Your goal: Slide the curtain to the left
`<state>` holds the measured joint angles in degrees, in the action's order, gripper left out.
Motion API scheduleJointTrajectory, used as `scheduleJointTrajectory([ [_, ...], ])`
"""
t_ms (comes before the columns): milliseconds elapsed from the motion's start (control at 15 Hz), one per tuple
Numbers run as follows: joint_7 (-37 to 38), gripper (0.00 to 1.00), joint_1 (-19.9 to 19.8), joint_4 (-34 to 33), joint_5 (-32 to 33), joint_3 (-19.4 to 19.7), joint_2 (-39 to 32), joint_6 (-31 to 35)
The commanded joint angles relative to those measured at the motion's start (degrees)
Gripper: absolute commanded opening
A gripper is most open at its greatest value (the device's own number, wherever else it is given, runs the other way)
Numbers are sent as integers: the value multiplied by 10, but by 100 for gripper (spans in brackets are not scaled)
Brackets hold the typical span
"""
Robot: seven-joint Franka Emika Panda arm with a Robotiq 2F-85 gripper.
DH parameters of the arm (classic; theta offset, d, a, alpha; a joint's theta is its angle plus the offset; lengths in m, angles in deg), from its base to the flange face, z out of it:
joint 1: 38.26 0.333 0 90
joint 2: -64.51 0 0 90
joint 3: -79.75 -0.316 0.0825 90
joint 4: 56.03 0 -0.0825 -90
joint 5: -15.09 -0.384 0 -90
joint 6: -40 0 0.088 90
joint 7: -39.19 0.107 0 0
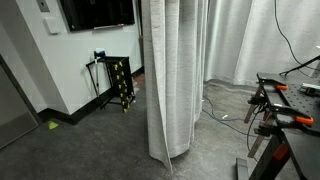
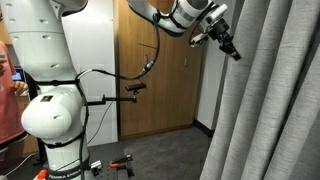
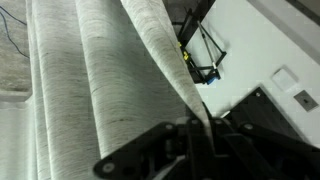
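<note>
Arm [image 2: 160, 17] outstretched, gripper [image 2: 231, 51] at curtain [image 2: 272, 110] edge

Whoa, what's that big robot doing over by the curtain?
A white robot arm reaches up high toward the tall grey curtain. Its gripper is right at the curtain's edge. In the wrist view, a fold of the fabric runs down to the gripper, which is pinching the fabric. The curtain hangs bunched together, reaching down to the floor.

The claw [image 2: 232, 50] grips the curtain [image 2: 272, 110] edge.
</note>
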<state>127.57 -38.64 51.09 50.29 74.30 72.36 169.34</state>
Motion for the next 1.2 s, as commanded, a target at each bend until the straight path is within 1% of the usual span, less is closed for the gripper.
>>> scheduleJointTrajectory([
  [0, -55, 1, 24, 24, -28, -14, 17, 30],
  [467, -200, 1, 72, -14, -65, -66, -17, 59],
  [733, -298, 1, 93, -60, -96, -87, -51, 61],
  [867, -344, 1, 102, -84, -101, -94, -70, 72],
  [1133, -439, 1, 126, -148, -104, -105, -132, 89],
])
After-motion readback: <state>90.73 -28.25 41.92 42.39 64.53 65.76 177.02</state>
